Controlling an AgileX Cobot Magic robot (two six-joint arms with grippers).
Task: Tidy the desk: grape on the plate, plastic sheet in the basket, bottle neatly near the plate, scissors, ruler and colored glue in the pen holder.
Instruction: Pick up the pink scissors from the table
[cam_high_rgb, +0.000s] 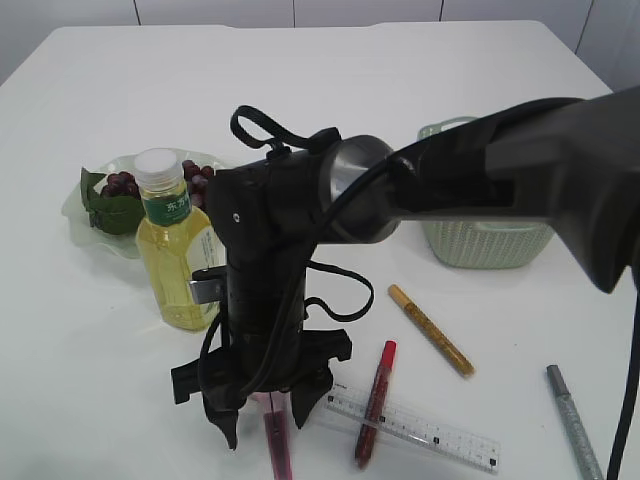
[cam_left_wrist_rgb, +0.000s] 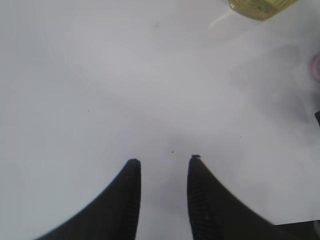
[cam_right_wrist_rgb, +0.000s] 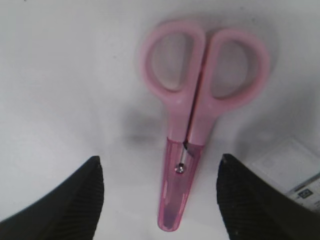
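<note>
Scissors (cam_right_wrist_rgb: 192, 125) flat on table, between right fingers (cam_right_wrist_rgb: 75, 200) spread wide apart, untouched.

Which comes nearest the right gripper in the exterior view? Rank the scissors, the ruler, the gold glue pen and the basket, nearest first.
From the right gripper:
1. Scissors, between its open fingers at the bottom edge.
2. Ruler, just to its right.
3. Gold glue pen, farther right and up the table.
4. Basket, behind the arm, far right.
</note>
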